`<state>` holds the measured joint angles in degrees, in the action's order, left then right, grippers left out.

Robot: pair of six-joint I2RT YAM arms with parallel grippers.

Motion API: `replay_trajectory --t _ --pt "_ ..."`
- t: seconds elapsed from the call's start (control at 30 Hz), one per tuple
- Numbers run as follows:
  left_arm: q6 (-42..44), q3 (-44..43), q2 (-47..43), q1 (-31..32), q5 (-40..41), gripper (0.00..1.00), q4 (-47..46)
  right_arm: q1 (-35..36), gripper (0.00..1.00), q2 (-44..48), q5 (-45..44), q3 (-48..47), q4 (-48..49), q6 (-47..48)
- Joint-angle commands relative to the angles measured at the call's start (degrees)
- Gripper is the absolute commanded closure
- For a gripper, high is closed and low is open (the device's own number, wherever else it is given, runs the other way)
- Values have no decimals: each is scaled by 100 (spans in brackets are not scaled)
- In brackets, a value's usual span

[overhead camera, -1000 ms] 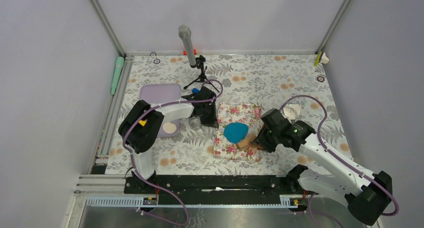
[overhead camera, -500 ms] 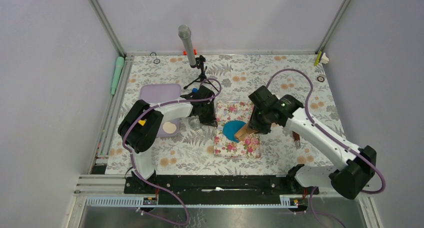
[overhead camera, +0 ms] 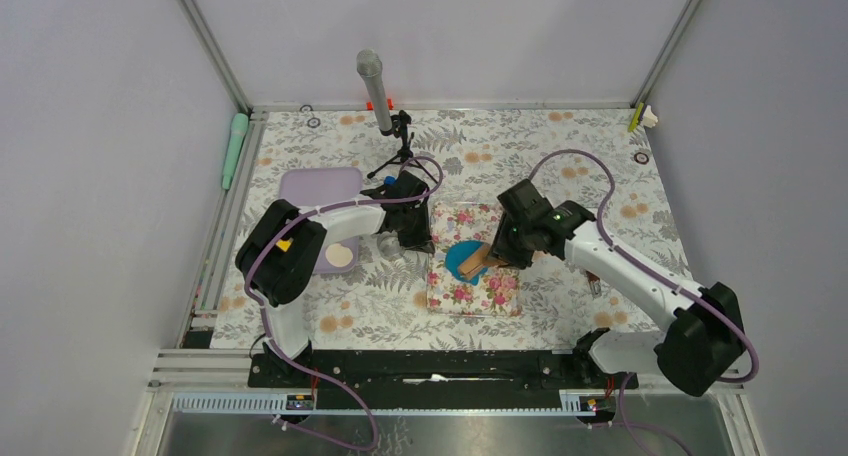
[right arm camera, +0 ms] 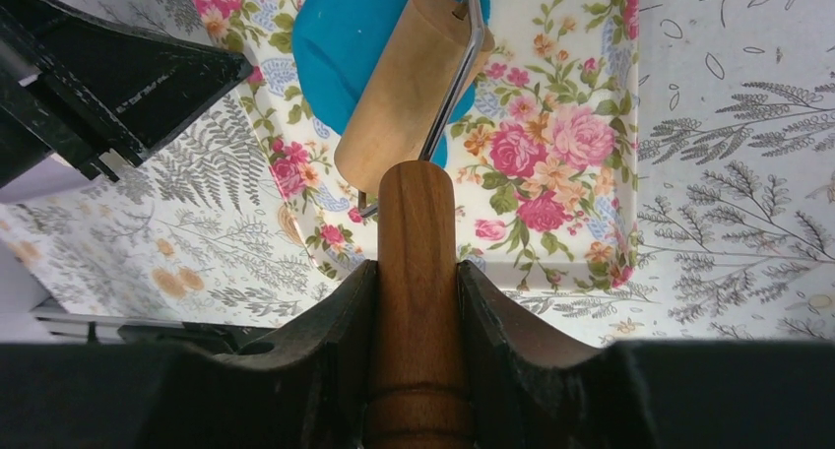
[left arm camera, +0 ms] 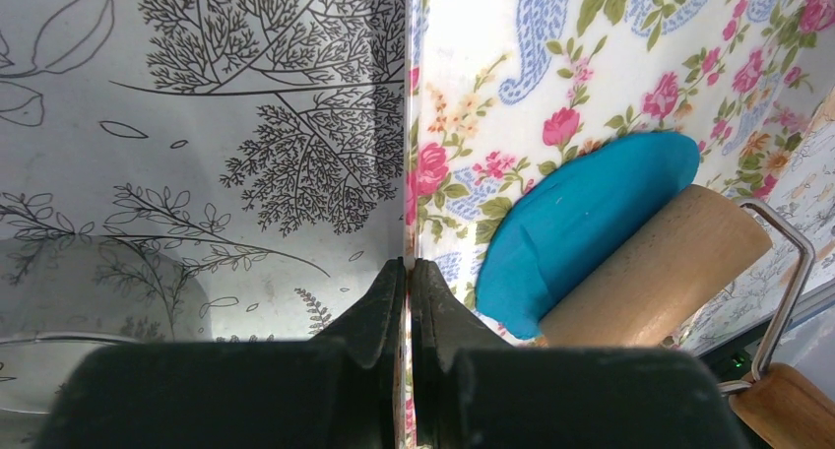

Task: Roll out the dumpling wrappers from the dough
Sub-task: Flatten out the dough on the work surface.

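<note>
- Table [overhead camera: 560,156], covered edge to edge in a pale cloth printed with ferns and orange blooms, walled by plain grey panels
- Right arm [overhead camera: 630,281], white and black, reaching from the near right corner in toward the middle of the table
- Left arm [overhead camera: 290,251], folded low on the left, wrist stretched toward the centre
- Floral mat [overhead camera: 490,288], square, pink roses on white, flat at the table's centre between the two wrists
- Lavender tray [overhead camera: 310,188], left of the mat and beside the left arm, with a cream disc [overhead camera: 340,256] near its front corner
- Microphone [overhead camera: 372,76] on a small black tripod, behind the mat, tilted
- Wooden roller [right arm camera: 409,85], pale drum lying across the right side of the dough, with a bent wire frame joining it to a darker turned handle [right arm camera: 417,232]
- Dough [left arm camera: 581,223], bright blue, pressed into a smooth flat oval on the left half of the mat, partly under the drum
- Right gripper [right arm camera: 417,282], fingers part-way closed and clamped on the roller's handle, one on either side
- Left gripper [left arm camera: 409,272], black fingers pressed together with no gap, pinching the mat's left edge, just left of the dough but not touching it
</note>
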<state>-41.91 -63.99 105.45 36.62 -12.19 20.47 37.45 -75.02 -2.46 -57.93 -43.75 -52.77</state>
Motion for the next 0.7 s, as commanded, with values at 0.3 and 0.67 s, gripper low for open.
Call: replay_trajectory --t 0.3,0.67 --pt "27 -39 -206 -41 113 100 -132 -757 100 517 -476 1166 -1008 395" --pt "60 -114 -208 -48 177 100 -28 -757 100 705 -581 1041 -1405 526"
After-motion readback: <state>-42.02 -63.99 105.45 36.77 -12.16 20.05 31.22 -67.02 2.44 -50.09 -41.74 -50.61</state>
